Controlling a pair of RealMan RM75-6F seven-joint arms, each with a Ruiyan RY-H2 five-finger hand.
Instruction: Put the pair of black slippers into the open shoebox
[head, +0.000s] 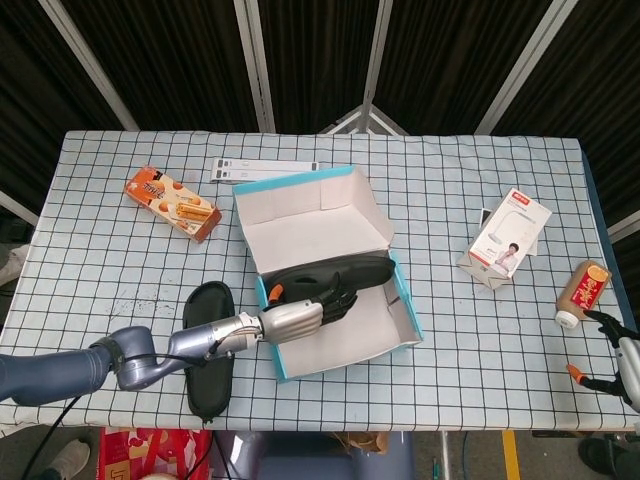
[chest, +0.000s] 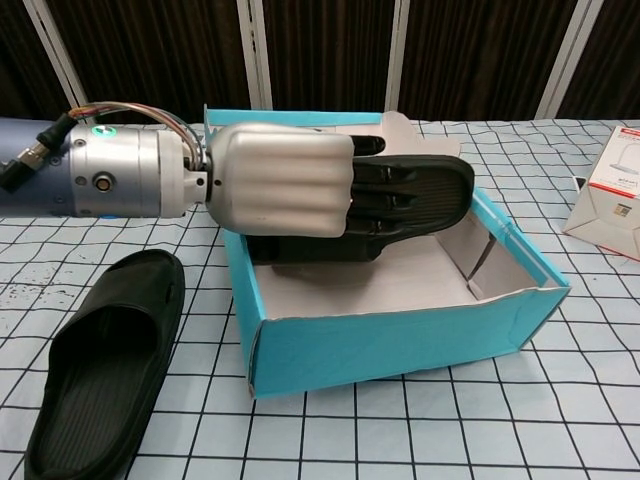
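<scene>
Up in the head view, the left robot hand (head: 300, 316) grips one slipper (head: 335, 276) over the shoebox (head: 400, 325); the other slipper (head: 205, 350) lies on the table (head: 440, 200) just left of it. In the chest view, fingers (chest: 385, 200) lie straight over the slipper, heel at the right wall. I'd lower it flat along the back wall, leaving room for its mate. The right robot hand (head: 622, 362) is spread.

An orange snack box (head: 171, 203), 2 white strips (head: 264, 169), a white carton (head: 510, 238) and a small bottle (head: 583, 292) lie on the checked table (head: 450, 180)
</scene>
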